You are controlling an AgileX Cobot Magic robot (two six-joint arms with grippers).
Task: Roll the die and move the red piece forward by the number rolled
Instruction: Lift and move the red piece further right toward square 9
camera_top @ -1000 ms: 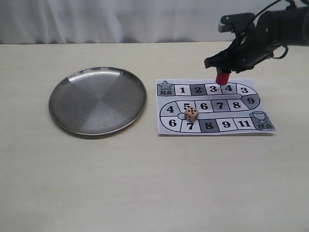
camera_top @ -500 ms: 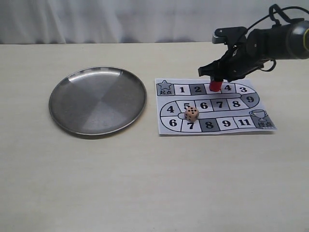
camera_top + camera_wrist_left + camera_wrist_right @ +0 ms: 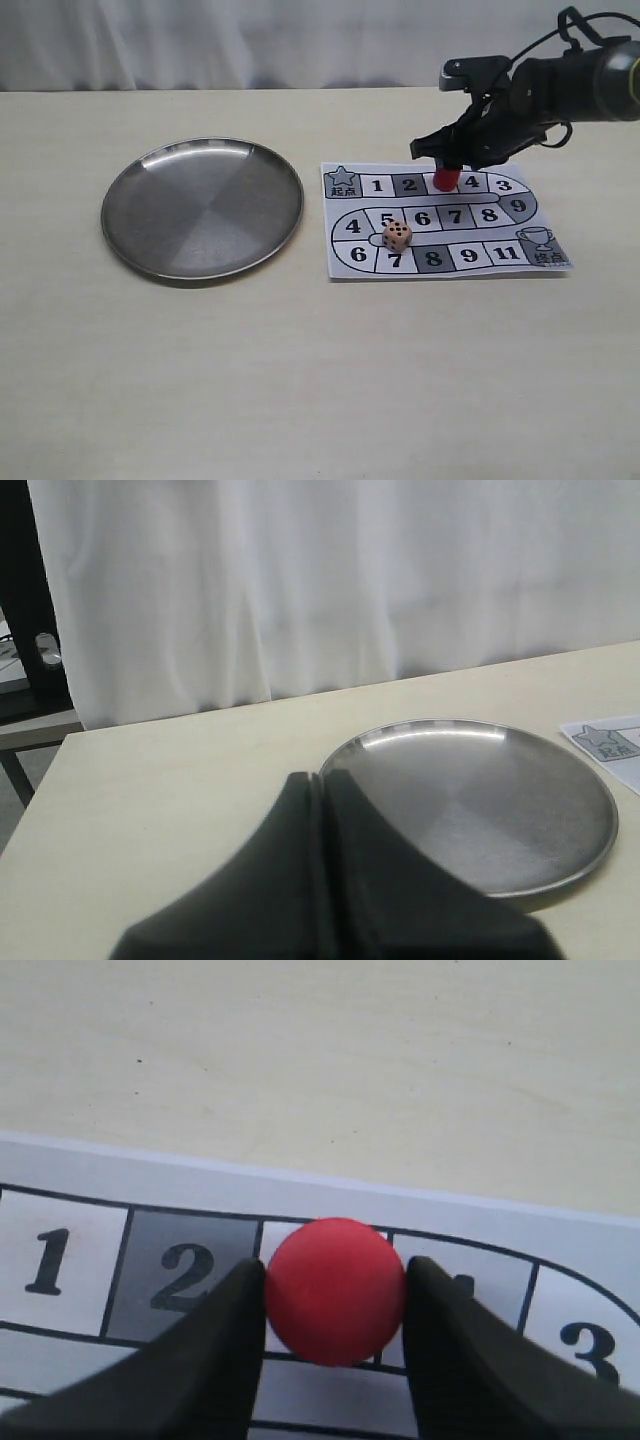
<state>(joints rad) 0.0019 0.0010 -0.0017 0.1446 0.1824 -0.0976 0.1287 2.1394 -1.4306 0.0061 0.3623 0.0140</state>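
Observation:
The red piece (image 3: pixel 446 179) stands on square 3 in the top row of the paper game board (image 3: pixel 345 262). My right gripper (image 3: pixel 447 166) comes down on it from above. In the right wrist view its two black fingers press both sides of the red piece (image 3: pixel 334 1290), so the right gripper (image 3: pixel 335 1272) is shut on it. The die (image 3: pixel 397 235) rests on the board between squares 5 and 7, well apart from the gripper. My left gripper (image 3: pixel 320 778) is shut and empty, and it does not show in the exterior view.
A round steel plate (image 3: pixel 202 208) lies left of the board with nothing in it. In the left wrist view the plate (image 3: pixel 480 800) is just beyond the shut fingers, and a corner of the board (image 3: pixel 610 742) shows at the edge. A white curtain hangs behind the table.
The right gripper came down and shifted left with the red piece, from above square 4 onto square 3. It is moving now. The die has not moved.

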